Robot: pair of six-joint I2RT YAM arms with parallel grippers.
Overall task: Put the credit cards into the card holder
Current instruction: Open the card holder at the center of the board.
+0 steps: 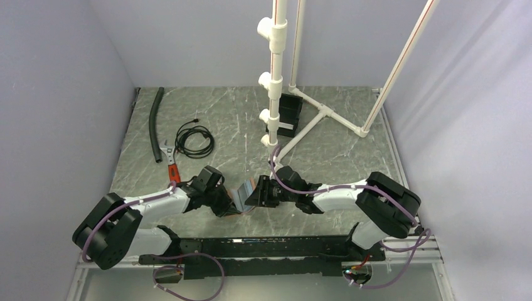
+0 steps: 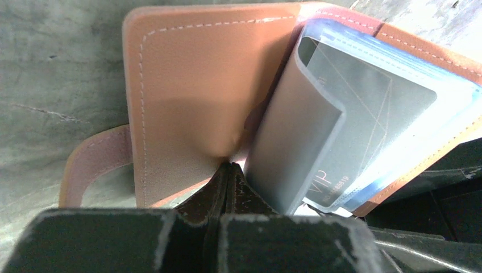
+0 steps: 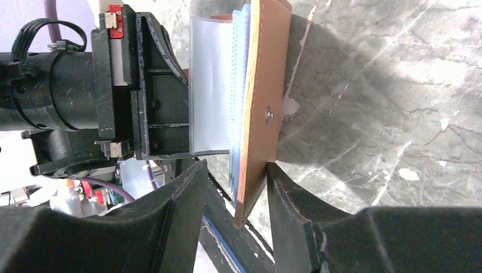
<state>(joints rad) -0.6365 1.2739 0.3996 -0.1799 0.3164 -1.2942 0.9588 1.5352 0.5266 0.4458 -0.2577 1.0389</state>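
Observation:
The tan leather card holder (image 1: 246,190) is held open on the table between both arms. In the left wrist view its bare left panel (image 2: 193,102) and snap tab (image 2: 91,165) show, and a grey "VIP" card (image 2: 369,119) sits inside the glossy sleeves. My left gripper (image 2: 230,168) is shut on the lower edge of the holder near its spine. In the right wrist view the other leather cover (image 3: 264,85) stands edge-on, with a light blue card (image 3: 241,68) and clear sleeves (image 3: 210,85) beside it. My right gripper (image 3: 236,170) is open astride that cover's lower corner; its right finger (image 3: 284,187) touches the leather.
A black open-topped box (image 1: 290,113) stands at the foot of a white PVC pipe frame (image 1: 276,75) at the back. A black hose (image 1: 154,122), a coiled cable (image 1: 194,139) and a red-handled adjustable wrench lie at the left. A black rail (image 1: 263,248) runs along the near edge.

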